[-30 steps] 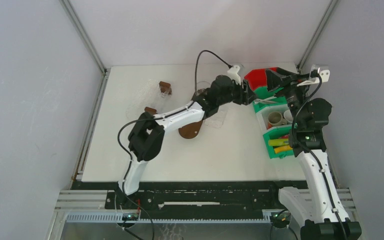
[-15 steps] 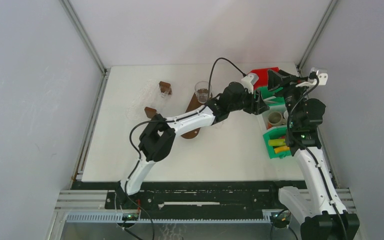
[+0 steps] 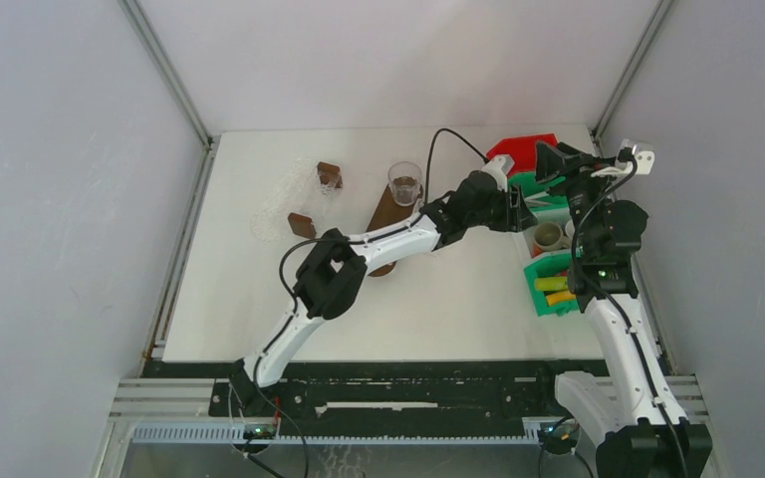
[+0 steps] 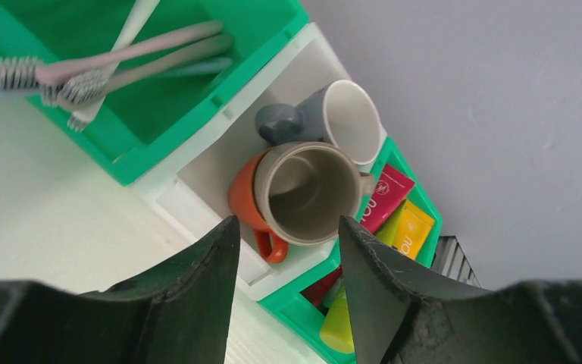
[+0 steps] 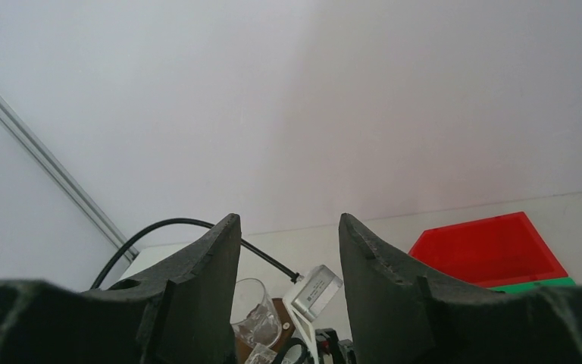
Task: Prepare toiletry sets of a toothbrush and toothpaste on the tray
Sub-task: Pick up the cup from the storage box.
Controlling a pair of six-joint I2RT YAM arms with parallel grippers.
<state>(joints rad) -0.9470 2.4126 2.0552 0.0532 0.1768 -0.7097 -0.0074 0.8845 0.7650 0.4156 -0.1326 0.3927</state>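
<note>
Toothpaste tubes (image 3: 556, 289), top view: the lot lies in the near green bin (image 3: 530, 284), last of four bins in a row along the 3 o'clock edge of the tabletop (image 3: 259, 299). Two are told apart here: one lime green tube (image 3: 552, 284) and one yellow-orange tube (image 3: 565, 297). The row, far to near:
- one red bin (image 3: 523, 151)
- one far green bin (image 3: 530, 182)
- one white bin (image 3: 528, 239)
- the near green bin

The left tool (image 3: 520, 205) is stretched out to the row at the far green and white bins, with the tubes near, at its 5 o'clock. The right tool (image 3: 546, 159) is raised over the red bin, with the tubes well apart at its 6 o'clock.

Also on the tabletop:
- one clear cup (image 3: 404, 182)
- one brown oblong tray (image 3: 386, 207), partly under the left arm
- two brown blocks (image 3: 329, 170) at 10 o'clock

Left wrist view: the fingers are spread wide and hold nothing.
- Toothbrushes (image 4: 136, 49): four handles counted, lying in the far green bin at 11 o'clock.
- Mugs, three in the white bin: one grey mug (image 4: 341, 117), one orange mug (image 4: 242, 201) and one beige mug (image 4: 307, 193). The beige one appears between the fingertips.
- Tubes, at 4 to 5 o'clock of the gap, apart from the fingers: one pink-red tube (image 4: 386, 199), the yellow-orange one beside it and the lime green one lower. A dark red piece is partly hidden.

Right wrist view: the fingers are spread wide and hold nothing. The red bin is at 4 o'clock and the clear cup at 6 o'clock. No tube appears here.
</note>
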